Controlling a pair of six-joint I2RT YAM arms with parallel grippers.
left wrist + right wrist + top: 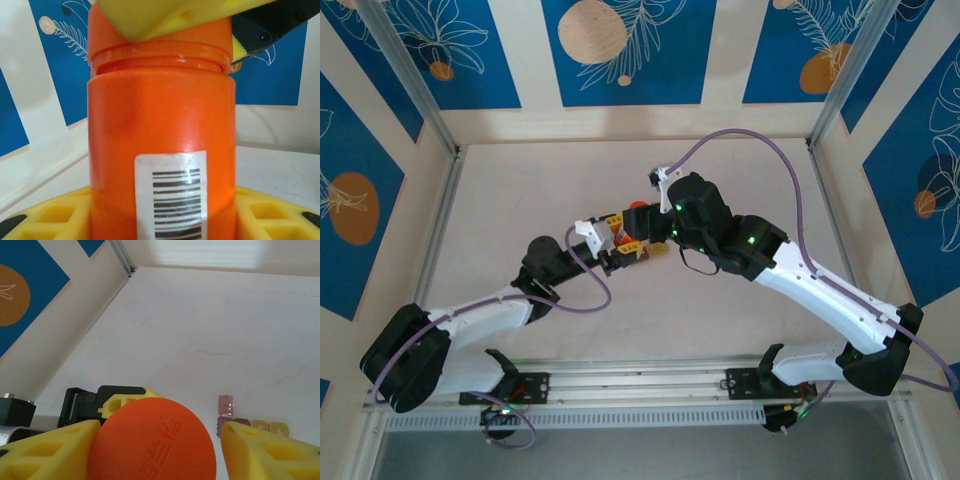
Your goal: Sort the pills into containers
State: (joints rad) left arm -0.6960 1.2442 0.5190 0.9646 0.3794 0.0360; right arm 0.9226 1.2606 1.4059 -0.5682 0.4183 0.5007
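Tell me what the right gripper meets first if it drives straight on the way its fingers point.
The round orange plastic cap of the orange cylindrical bottle: it sits between the yellow fingers of the right gripper, so little travel seems left, though depth is unclear.

Glossy orange plastic bottle (pixel 160 125), paper barcode label (pixel 172 195)

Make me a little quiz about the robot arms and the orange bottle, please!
1. True or false: the label on the bottle is blank.
2. The right gripper has its yellow fingers on either side of: A the cap, B a spoon, C a cup.
3. Fill in: the left gripper holds the ____.
Key: 1 false, it has a barcode; 2 A; 3 bottle.
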